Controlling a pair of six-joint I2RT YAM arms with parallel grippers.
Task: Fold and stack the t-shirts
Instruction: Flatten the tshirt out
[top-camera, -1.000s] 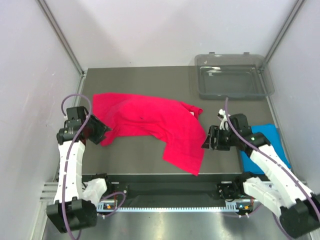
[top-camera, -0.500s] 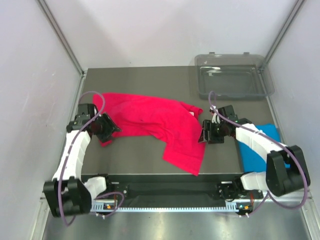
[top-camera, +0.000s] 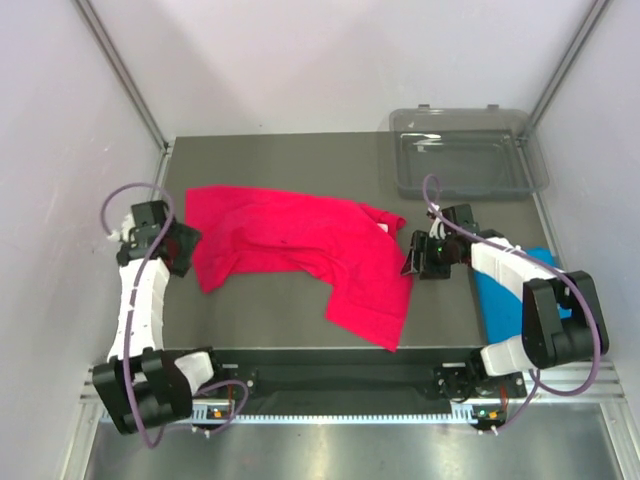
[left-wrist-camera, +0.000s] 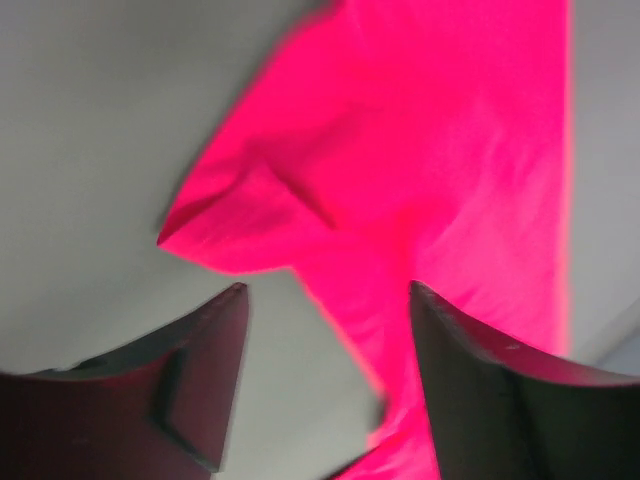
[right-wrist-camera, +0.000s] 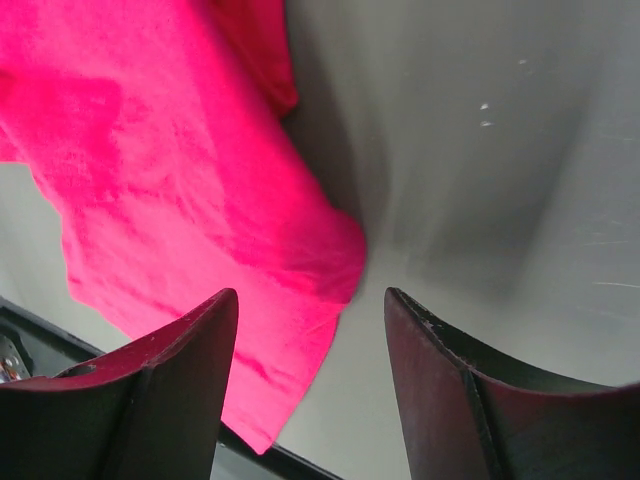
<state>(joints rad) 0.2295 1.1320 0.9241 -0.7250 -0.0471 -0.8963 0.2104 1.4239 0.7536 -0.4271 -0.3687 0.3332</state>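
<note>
The crimson-pink t-shirt lies crumpled across the middle of the table, one flap hanging towards the front edge. It also shows in the left wrist view and in the right wrist view. The sky blue t-shirt lies folded at the right edge, partly under the right arm. My left gripper is open at the pink shirt's left edge, its jaws above the hem. My right gripper is open and empty beside the shirt's right edge.
A clear grey plastic tray stands at the back right corner. Walls close the table in on left, back and right. A black rail runs along the front edge.
My left arm has swung out to the left, its gripper drawn back to the pink shirt's left edge. My right gripper has come down beside the shirt's right edge. The shirt lies about as before.
</note>
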